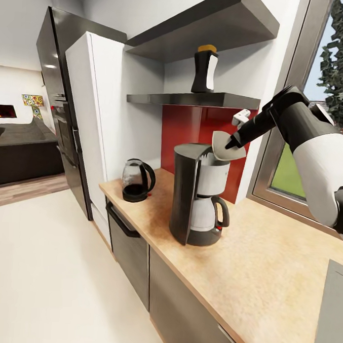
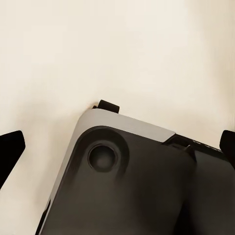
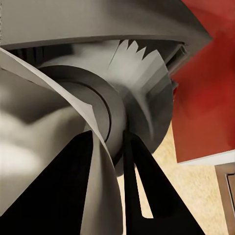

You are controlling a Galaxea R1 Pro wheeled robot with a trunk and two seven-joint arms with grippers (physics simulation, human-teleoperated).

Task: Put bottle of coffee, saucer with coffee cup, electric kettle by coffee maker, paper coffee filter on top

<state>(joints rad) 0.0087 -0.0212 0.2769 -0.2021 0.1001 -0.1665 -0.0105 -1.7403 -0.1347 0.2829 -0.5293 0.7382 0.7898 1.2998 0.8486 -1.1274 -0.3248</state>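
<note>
The dark grey coffee maker (image 1: 198, 193) stands on the beige countertop (image 1: 267, 268). My right gripper (image 1: 233, 142) is shut on the white paper coffee filter (image 1: 225, 147) and holds it tilted just over the machine's top, by the white filter basket (image 3: 139, 93). In the right wrist view the filter (image 3: 34, 117) runs between the dark fingers (image 3: 78, 186). The bottle of coffee (image 1: 204, 69) stands on the thin black kitchen shelf (image 1: 196, 99) above. The glass electric kettle (image 1: 137, 180) sits left of the machine. My left gripper (image 2: 117, 147) hangs open over the floor. The saucer and coffee cup are out of view.
A thicker grey slab shelf (image 1: 211, 26) hangs above the black one. A red backsplash (image 1: 186, 132) lies behind the machine and a window (image 1: 299, 164) to its right. A white tall cabinet (image 1: 93, 116) borders the counter's left end. My own base (image 2: 132, 186) shows under the left gripper.
</note>
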